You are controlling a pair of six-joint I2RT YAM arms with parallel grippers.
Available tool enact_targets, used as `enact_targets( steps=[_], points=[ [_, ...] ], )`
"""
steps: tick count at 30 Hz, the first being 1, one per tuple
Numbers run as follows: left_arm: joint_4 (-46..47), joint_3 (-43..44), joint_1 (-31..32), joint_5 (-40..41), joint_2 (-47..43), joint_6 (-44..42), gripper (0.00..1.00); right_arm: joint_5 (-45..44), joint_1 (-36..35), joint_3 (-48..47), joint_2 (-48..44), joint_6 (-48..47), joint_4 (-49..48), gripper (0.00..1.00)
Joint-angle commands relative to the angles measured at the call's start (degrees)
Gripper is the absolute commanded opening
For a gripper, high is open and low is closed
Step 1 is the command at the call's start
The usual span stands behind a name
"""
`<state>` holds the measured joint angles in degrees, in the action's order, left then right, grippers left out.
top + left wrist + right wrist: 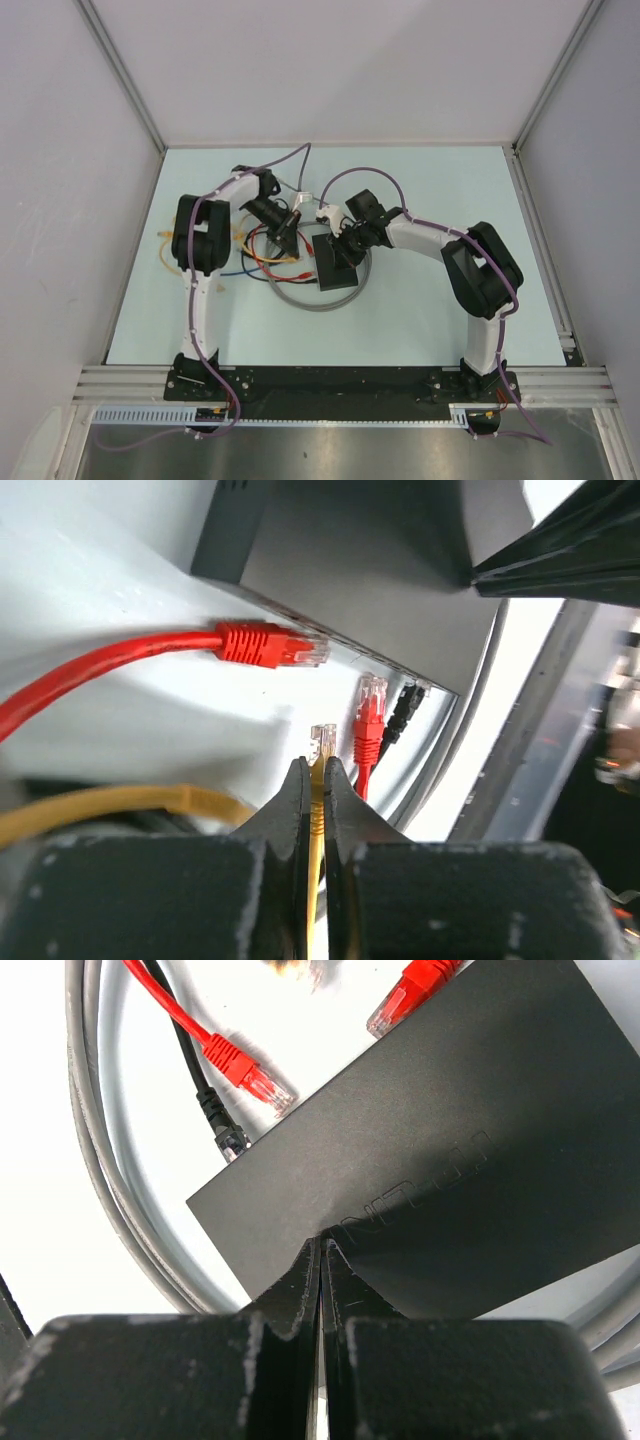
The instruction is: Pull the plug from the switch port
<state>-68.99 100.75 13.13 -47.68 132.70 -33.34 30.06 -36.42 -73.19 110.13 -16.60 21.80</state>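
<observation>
Left wrist view: left end effector (313, 772) clamped on the yellow cable (316, 840) just behind its clear plug (322, 742), probably light and brittle, just short of the switch (370, 570); right end effector (322, 1245) closed empty atop the switch.

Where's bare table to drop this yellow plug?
Bare: table right of the right arm up to the side rail; near strip between grey cable loop and base rail. Crowded: cables left of the switch, around left pincer holding the yellow plug; right pincer at the switch.
</observation>
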Motion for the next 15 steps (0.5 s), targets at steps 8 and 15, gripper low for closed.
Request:
enact_targets(
  steps=[8, 15],
  points=[
    [2.62, -0.71, -4.06, 11.65, -13.25, -3.23, 0.53, -4.66, -0.31, 2.08, 3.43, -1.42, 3.07, 0.00],
    [28.11, -10.40, -8.11, 25.06, -25.12, 23.82, 0.67, -5.10, -0.40, 2.08, 3.43, -1.42, 3.33, 0.00]
  ],
)
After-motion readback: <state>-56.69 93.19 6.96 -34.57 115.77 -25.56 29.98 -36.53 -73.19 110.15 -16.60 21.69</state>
